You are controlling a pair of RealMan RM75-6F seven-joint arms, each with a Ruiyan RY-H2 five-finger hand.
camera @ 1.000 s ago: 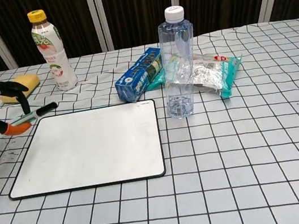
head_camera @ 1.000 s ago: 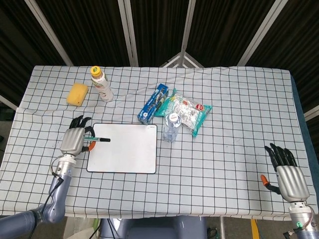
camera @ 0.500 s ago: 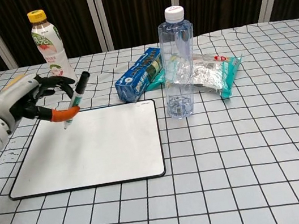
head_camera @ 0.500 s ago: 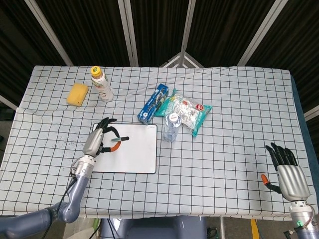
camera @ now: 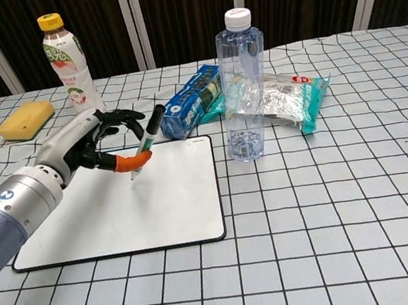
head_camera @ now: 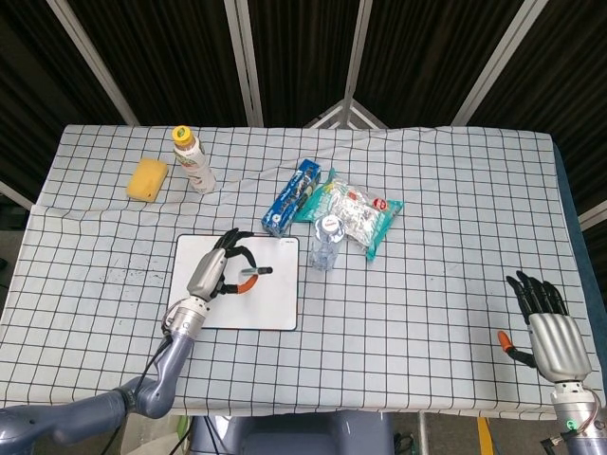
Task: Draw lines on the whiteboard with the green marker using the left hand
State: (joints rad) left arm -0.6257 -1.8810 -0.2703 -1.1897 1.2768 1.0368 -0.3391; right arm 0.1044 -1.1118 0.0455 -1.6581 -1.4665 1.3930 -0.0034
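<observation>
My left hand (head_camera: 213,276) (camera: 85,146) hovers over the white whiteboard (head_camera: 275,313) (camera: 173,204) and pinches the green marker (head_camera: 252,271) (camera: 148,139) between thumb and fingers. The marker is tilted, black cap up toward the far right, tip down just above the board's upper middle; I cannot tell whether the tip touches. The board shows no lines. My right hand (head_camera: 548,327) hovers above the table's near right edge, fingers spread, holding nothing; the chest view does not show it.
Behind the board lie a blue box (head_camera: 292,196) (camera: 191,100) and a snack bag (head_camera: 358,212) (camera: 289,97). A clear water bottle (head_camera: 326,240) (camera: 243,83) stands at the board's far right corner. A drink bottle (head_camera: 193,158) (camera: 69,67) and yellow sponge (head_camera: 148,178) (camera: 26,120) are far left.
My left hand carried the marker rightward from the board's left edge to over its middle, and tipped the marker from nearly flat to steeply tilted. The right hand stayed still.
</observation>
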